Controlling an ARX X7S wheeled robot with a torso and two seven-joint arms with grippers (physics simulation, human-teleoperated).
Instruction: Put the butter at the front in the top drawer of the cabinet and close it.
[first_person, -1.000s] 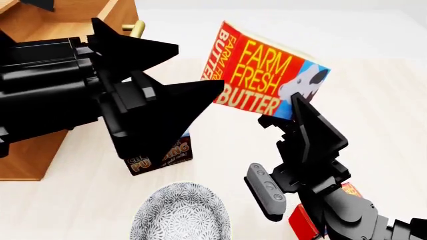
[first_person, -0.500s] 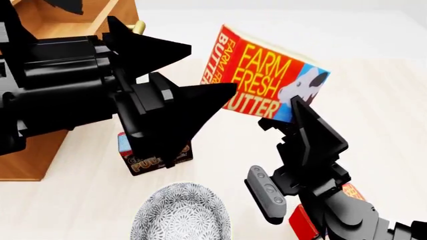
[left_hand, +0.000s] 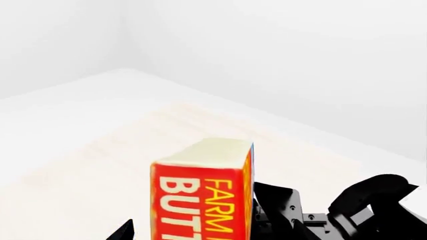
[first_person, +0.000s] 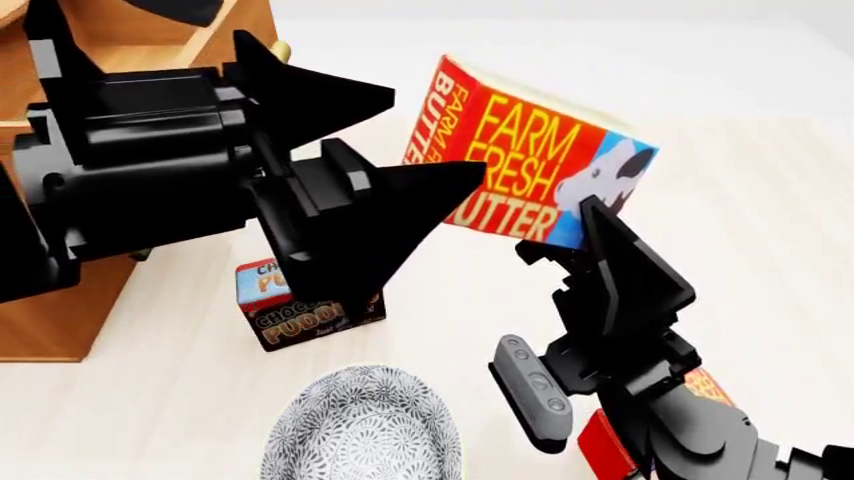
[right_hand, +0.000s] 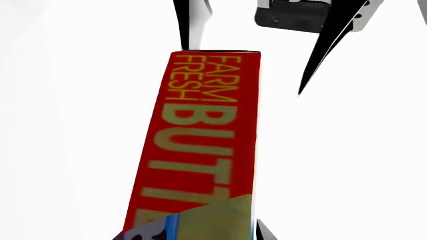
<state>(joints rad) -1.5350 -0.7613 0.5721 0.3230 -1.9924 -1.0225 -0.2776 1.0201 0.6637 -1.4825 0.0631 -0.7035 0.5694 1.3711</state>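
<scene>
A pale wooden table (first_person: 787, 250) under white walls is seen from the head. The left gripper (first_person: 420, 140) is stretched forward from the cabinet (first_person: 54, 290) with its jaws spread wide, nothing between them. The right gripper (first_person: 594, 225) is raised from below, clamped on the tilted butter (first_person: 534, 160) in mid-air. Two butter cartons are counted (the second (first_person: 607, 440) mostly hidden), one pudding box (first_person: 300, 310), one bowl (first_person: 360, 425).

In the left wrist view, the butter (left_hand: 200, 192) is faced end-on.

In the right wrist view, the butter (right_hand: 203, 135) is shown gripped at its near end.
</scene>
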